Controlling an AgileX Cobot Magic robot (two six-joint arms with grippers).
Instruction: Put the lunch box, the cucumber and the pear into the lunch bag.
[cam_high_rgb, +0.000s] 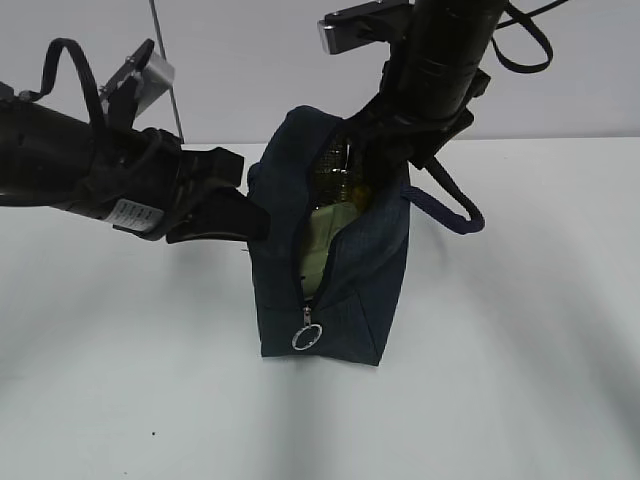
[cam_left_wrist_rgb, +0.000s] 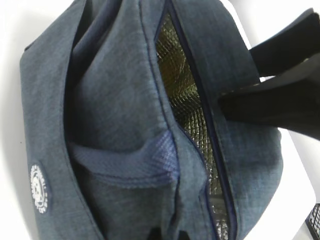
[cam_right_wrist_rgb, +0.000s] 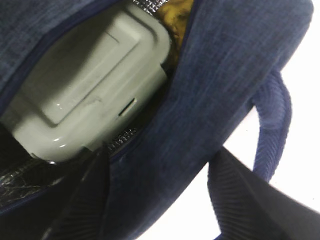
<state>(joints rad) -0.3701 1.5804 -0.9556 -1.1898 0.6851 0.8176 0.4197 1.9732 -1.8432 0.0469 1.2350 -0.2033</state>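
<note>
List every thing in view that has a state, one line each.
lunch bag: standing on the table, zipper open
lunch box: inside the bag, lid on
left gripper: shut on the bag's side
right gripper: open, jaws astride the bag's wall

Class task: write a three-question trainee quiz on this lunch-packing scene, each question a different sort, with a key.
1. True or false: the lunch box already sits inside the lunch bag.
2. Multiple choice: the bag's zipper is A) fully closed, B) open along the top with the ring pull low on the front, C) torn off.
3. Fill in: the right claw has one finger inside the opening and one outside, straddling the bag's ____.

Key: 1 true; 2 B; 3 wall.
</note>
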